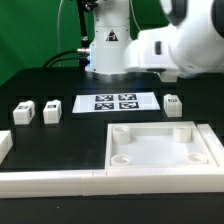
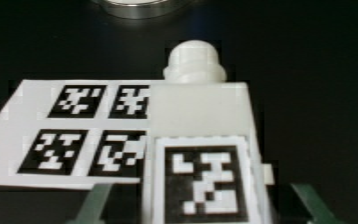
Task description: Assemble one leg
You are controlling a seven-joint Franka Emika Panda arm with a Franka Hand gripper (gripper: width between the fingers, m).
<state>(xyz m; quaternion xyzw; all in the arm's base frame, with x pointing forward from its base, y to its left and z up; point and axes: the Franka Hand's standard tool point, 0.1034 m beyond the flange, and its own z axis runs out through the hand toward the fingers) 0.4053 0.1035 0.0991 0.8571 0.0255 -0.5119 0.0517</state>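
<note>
The leg [image 2: 202,130], a white block with a rounded peg at its far end and a black-and-white tag on its near face, sits between the two fingers [image 2: 101,205] of the pincer [image 2: 202,198]. The fingers stand one on each side. They are closed on the block, so it is clamped. The marker board [image 2: 78,130] lies just beside the leg. In the exterior view another leg [image 1: 173,103] rests on the black table [image 1: 60,140], just off the exterior view's right end of the marker board [image 1: 117,102] and below the arm [image 1: 185,45]. Two more legs stand near each other toward the exterior view's left. The square panel [image 1: 165,150] with round corner sockets lies nearer the camera.
</note>
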